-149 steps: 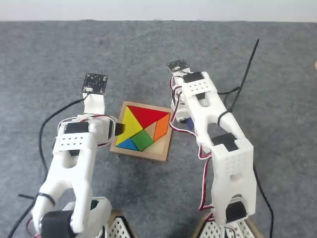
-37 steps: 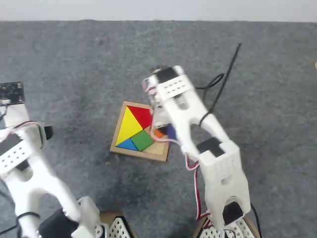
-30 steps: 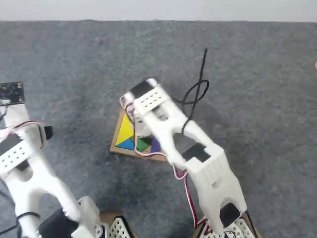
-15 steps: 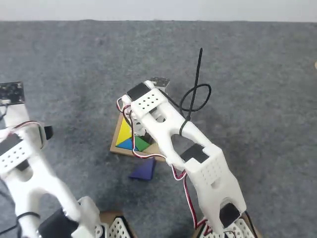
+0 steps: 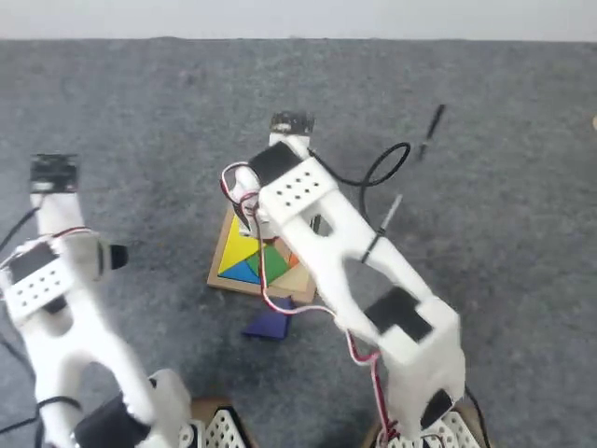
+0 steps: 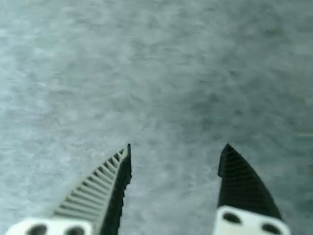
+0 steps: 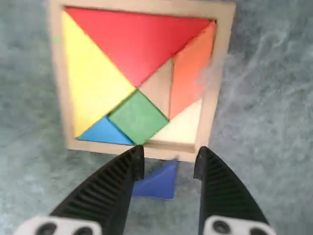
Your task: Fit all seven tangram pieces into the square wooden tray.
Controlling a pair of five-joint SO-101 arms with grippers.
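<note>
Gaping empty: ribbed left hand, right hand; purple piece beside square wooden tray.

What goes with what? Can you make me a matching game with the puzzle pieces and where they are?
Things:
1. red triangle
2. green square
3. dark blue piece
4. left pincer

Places:
A. lying on the grey carpet, outside the tray
B. open above bare carpet
C. in the tray, along one whole side of it
D. in the tray, touching the light blue triangle

Pairs: 1-C, 2-D, 3-A, 4-B
</note>
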